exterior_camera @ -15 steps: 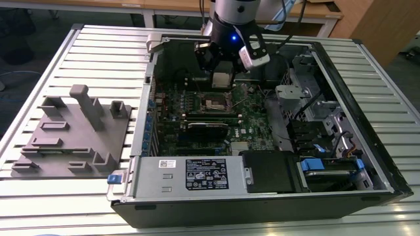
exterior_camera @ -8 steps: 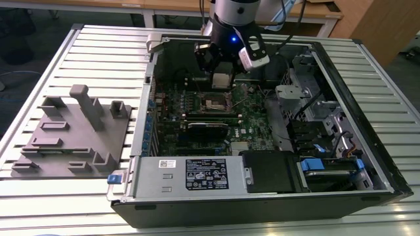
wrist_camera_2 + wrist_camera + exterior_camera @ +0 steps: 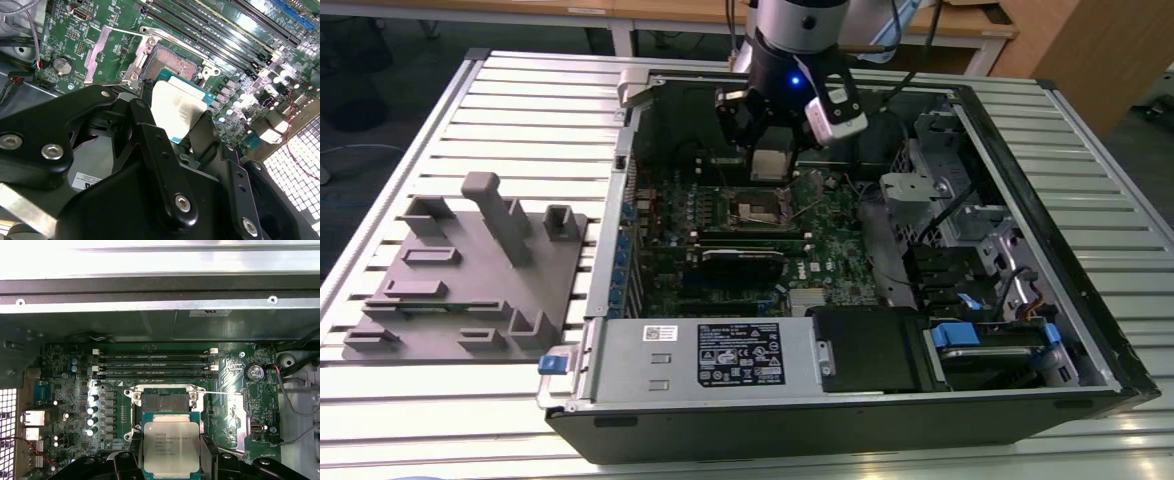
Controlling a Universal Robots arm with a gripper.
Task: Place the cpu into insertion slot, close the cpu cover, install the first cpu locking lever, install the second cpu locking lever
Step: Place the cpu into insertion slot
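The black two-fingered gripper [image 3: 771, 166] hangs from the silver-grey robot arm [image 3: 795, 22] inside the open black computer case [image 3: 1067, 250]. Its fingers [image 3: 131, 460] are pinched on opposite edges of the cpu [image 3: 171, 447], a small flat square chip with a dull silvery metal top and a green border. The chip is in the air, apart from the board, just above and to the far side of the insertion slot [image 3: 761, 206], a small dark square socket with a pale contact field and a metal rim, set in the green motherboard [image 3: 65, 390]. In the first wrist view the socket lies bare and open. The cpu cover [image 3: 94, 56], a thin silver metal frame plate, is swung back off the socket and lies beside it, next to a round silver coin battery [image 3: 63, 65]. A thin metal lever rod [image 3: 220, 392] runs along the socket's far edge. Beyond that, long black memory slots [image 3: 155, 360] lie in parallel rows. On the near side of the socket sits a long black expansion card [image 3: 744, 256], and nearer again a silver power-supply box [image 3: 620, 365] with a label. The case rests on a slatted pale metal table [image 3: 494, 100]; on the exterior view's left a grey moulded fixture block [image 3: 467, 270] stands well apart from the gripper.
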